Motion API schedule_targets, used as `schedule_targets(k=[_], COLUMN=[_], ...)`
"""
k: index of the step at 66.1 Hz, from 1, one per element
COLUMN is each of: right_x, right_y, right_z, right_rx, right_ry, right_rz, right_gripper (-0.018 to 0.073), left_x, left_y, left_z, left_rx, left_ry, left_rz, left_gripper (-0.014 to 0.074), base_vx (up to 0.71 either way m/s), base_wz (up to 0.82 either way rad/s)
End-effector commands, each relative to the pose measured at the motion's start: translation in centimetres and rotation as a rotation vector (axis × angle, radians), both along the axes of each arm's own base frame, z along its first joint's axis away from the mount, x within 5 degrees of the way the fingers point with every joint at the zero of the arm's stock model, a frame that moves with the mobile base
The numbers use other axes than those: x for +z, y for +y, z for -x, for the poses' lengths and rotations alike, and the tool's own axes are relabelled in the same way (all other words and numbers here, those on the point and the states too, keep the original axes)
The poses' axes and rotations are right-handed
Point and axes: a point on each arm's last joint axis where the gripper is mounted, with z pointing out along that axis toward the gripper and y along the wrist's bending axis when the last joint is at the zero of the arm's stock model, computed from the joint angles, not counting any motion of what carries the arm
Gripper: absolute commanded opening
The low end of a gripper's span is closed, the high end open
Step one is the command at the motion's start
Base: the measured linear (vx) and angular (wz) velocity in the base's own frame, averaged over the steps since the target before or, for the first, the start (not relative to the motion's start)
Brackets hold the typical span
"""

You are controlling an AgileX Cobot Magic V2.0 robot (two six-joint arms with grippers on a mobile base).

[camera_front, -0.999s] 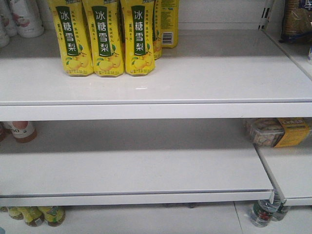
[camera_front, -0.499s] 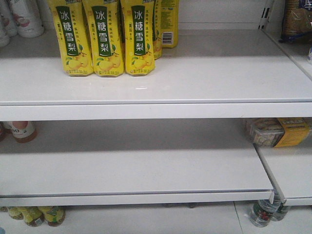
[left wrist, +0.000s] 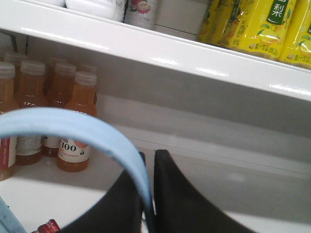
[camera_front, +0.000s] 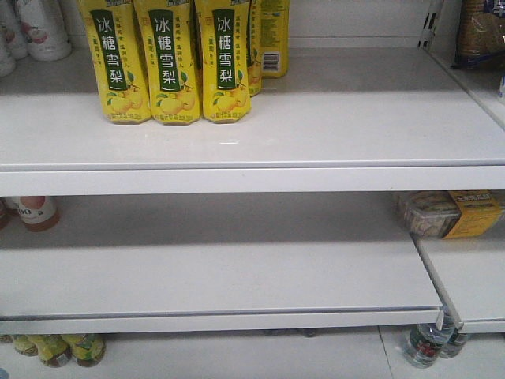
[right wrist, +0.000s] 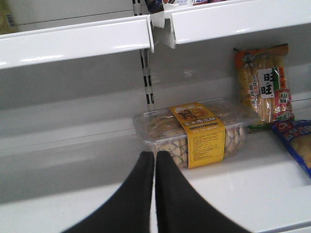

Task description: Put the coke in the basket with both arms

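In the left wrist view my left gripper (left wrist: 148, 154) is shut on the light blue swing handle (left wrist: 73, 124) of the basket, which arches up and to the left from the jaws. A corner of the basket rim (left wrist: 6, 217) shows at the bottom left. A small red piece (left wrist: 47, 226) shows beside it at the bottom edge; I cannot tell whether it is the coke. In the right wrist view my right gripper (right wrist: 155, 154) is shut and empty above the white shelf (right wrist: 73, 160). No gripper, basket or coke shows in the front view.
Orange-drink bottles (left wrist: 73, 121) stand on the lower shelf at the left. Yellow pear-drink bottles (camera_front: 170, 63) stand on the upper shelf (camera_front: 316, 118). A clear snack box with a yellow label (right wrist: 199, 133) lies just beyond the right gripper, with snack bags (right wrist: 262, 82) to its right.
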Motion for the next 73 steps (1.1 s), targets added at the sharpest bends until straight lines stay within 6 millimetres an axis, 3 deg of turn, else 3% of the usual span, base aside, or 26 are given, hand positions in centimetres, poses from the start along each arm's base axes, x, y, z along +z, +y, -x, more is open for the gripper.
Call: schedule_targets(k=[1, 73], right_x=[0.43, 0.43], right_y=[0.09, 0.09], right_z=[0.08, 0.08], right_rx=[0.006, 0.006], right_ry=[-0.083, -0.083], right_rz=[0.016, 0.016], right_gripper=[-0.0002, -0.0002], left_x=[1.69, 1.69], left_y=[0.03, 0.03], left_z=[0.36, 0.36], left_rx=[0.013, 0.013], left_ry=[-0.178, -0.178], left_rz=[-0.084, -0.084], left_gripper=[-0.0006, -0.0006], base_vx=[0.00, 0.00], base_wz=[0.00, 0.00])
